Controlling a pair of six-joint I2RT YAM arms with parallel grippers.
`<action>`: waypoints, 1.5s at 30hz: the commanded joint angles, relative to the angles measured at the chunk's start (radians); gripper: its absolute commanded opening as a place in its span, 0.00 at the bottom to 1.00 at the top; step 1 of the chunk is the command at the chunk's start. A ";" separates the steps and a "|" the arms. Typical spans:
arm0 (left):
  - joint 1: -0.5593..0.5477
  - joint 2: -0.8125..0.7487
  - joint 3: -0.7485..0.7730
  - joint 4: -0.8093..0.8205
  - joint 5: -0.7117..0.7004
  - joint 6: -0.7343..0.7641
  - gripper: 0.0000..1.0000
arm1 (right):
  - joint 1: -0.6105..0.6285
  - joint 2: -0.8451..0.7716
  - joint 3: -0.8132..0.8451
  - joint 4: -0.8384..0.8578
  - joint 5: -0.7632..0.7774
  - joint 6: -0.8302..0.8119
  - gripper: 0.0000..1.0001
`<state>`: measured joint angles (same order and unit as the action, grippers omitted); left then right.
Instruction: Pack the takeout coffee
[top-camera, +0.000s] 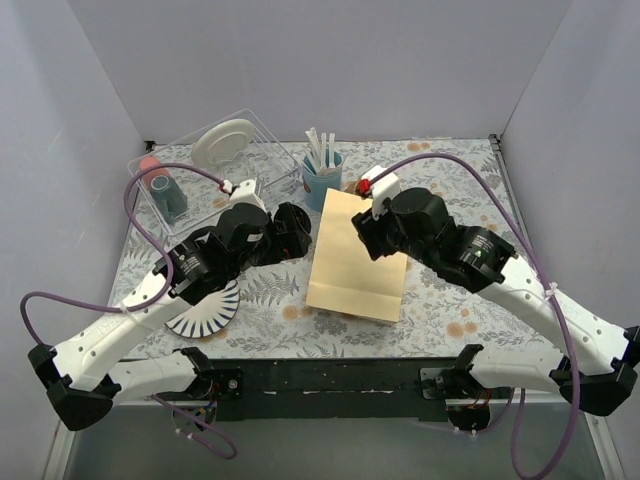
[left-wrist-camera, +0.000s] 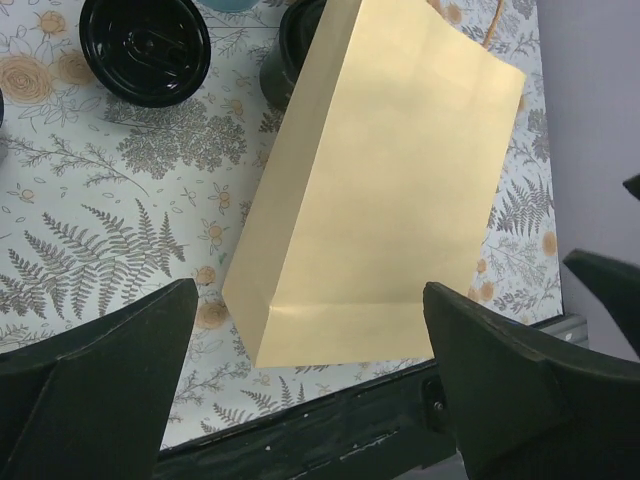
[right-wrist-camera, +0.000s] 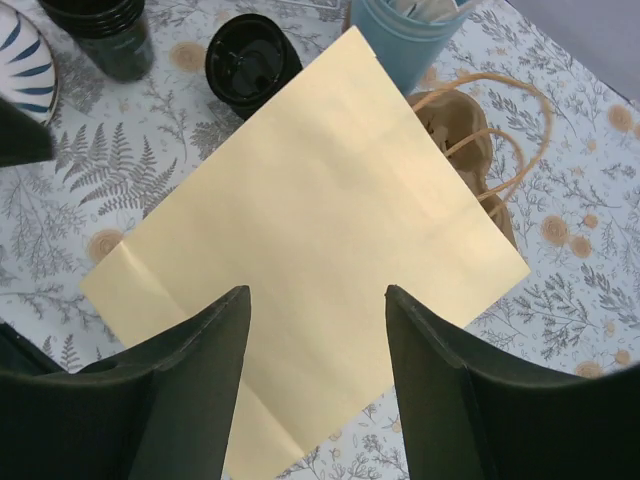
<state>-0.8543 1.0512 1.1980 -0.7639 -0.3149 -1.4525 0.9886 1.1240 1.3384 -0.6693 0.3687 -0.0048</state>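
The takeout coffee (right-wrist-camera: 252, 60), a small black cup with a black sip lid, stands upright against the left edge of the brown paper bag (right-wrist-camera: 300, 220). The bag (top-camera: 355, 262) lies flat mid-table, with its handles (right-wrist-camera: 490, 140) at the far end. In the left wrist view the coffee (left-wrist-camera: 283, 55) is half hidden behind the bag (left-wrist-camera: 390, 180). In the top view it is lost under my left arm. My left gripper (left-wrist-camera: 310, 300) is open and empty, high up just left of the bag. My right gripper (right-wrist-camera: 318, 295) is open and empty above the bag's middle.
A lidless black cup (right-wrist-camera: 100, 30) stands left of the coffee and also shows in the left wrist view (left-wrist-camera: 145, 45). A light blue cup with white sticks (top-camera: 322, 175) stands at the bag's far left corner. A clear bin (top-camera: 150, 165) is at the back left. A striped plate (top-camera: 205, 312) lies near left.
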 joint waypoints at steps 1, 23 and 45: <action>-0.003 -0.063 -0.070 -0.002 -0.030 -0.023 0.96 | -0.236 -0.027 -0.018 0.114 -0.257 -0.035 0.66; -0.003 -0.166 -0.089 -0.029 0.022 0.055 0.95 | -0.840 0.505 0.263 -0.165 -1.209 -0.371 0.77; -0.005 -0.177 -0.078 -0.040 0.003 0.069 0.95 | -0.840 0.435 0.192 -0.222 -1.268 -0.356 0.23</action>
<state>-0.8547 0.9077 1.0885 -0.8009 -0.2970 -1.3975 0.1520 1.6241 1.5066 -0.8726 -0.8371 -0.3717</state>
